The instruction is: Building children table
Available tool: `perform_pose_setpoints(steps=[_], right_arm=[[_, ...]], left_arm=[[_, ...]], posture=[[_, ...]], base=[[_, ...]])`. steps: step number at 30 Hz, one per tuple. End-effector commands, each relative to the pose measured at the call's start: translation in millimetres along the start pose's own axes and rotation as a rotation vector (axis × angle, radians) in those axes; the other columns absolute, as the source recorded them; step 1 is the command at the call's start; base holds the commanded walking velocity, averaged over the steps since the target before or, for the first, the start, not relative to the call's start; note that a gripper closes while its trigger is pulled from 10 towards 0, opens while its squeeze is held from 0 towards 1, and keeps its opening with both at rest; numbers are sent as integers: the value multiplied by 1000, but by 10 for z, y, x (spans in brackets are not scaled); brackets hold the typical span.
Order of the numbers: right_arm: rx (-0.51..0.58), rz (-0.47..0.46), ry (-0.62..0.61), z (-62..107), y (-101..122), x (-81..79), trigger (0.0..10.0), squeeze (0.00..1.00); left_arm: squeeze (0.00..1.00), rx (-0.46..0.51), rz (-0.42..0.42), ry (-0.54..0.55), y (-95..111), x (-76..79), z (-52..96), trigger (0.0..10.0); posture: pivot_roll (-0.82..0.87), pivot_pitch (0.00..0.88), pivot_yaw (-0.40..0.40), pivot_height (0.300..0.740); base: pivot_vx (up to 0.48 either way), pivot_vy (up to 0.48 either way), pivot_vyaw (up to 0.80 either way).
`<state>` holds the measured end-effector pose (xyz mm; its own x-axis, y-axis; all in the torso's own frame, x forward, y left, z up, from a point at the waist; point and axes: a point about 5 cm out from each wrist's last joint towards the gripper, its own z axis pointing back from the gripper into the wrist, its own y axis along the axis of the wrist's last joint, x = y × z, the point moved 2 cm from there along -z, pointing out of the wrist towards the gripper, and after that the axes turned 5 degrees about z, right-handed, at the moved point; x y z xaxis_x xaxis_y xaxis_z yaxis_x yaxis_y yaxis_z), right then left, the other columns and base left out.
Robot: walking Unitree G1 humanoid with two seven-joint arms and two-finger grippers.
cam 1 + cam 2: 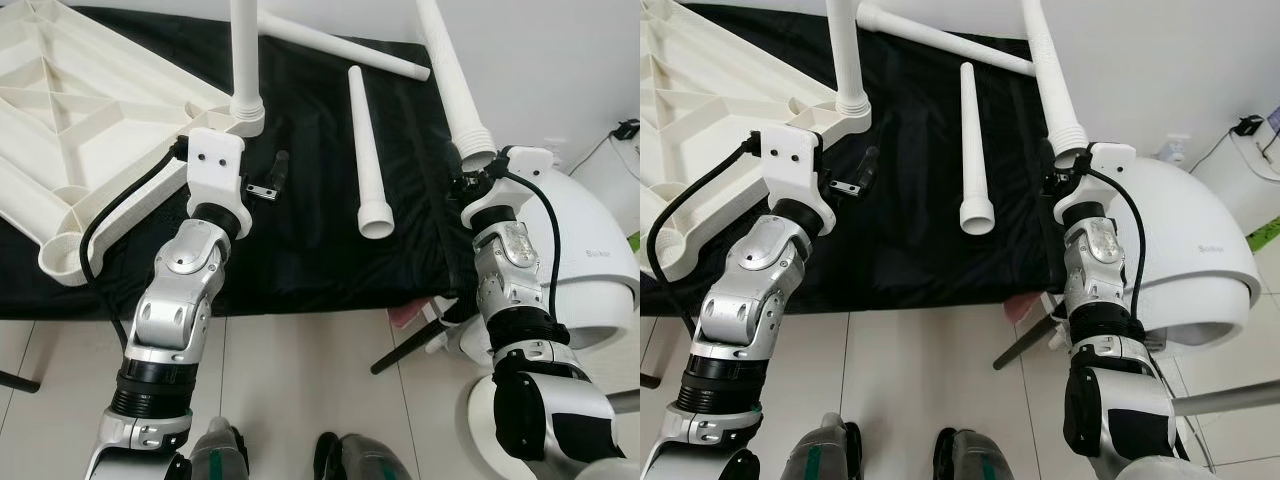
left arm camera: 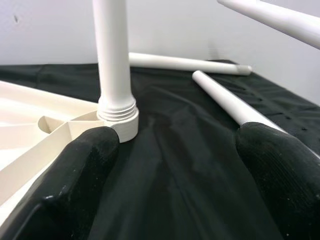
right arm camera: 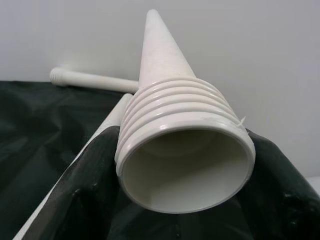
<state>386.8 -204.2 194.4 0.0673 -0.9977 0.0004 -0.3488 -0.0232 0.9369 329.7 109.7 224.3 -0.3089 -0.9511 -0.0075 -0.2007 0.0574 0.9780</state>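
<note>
A black cloth (image 1: pixel 310 240) covers the work surface above pale floor tiles (image 1: pixel 300 390). At three o'clock stands a white domed appliance (image 1: pixel 595 270), with a wall socket (image 1: pixel 1173 150) and dark cable at two o'clock.

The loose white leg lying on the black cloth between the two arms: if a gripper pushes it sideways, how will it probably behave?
The loose leg is round and tapered, so it would probably roll in a curve. It looks like hollow rigid plastic, so likely light and stiff. The wrinkled black cloth may slow it.
</note>
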Motion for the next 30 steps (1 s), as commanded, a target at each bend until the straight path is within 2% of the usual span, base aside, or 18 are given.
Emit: perform_pose_setpoints(steps=[1,30], right_arm=[[13,-1,-3,12,24,17,10000,0],[8,3,-9,15,37,25,10000,0]], left_arm=[[0,-18,3,-48,-47,67,15,10000],[0,-18,16,-51,-30,66,7,10000]], posture=[[59,110,-119,740],[56,120,-119,740]], base=[[251,0,0],[251,0,0]])
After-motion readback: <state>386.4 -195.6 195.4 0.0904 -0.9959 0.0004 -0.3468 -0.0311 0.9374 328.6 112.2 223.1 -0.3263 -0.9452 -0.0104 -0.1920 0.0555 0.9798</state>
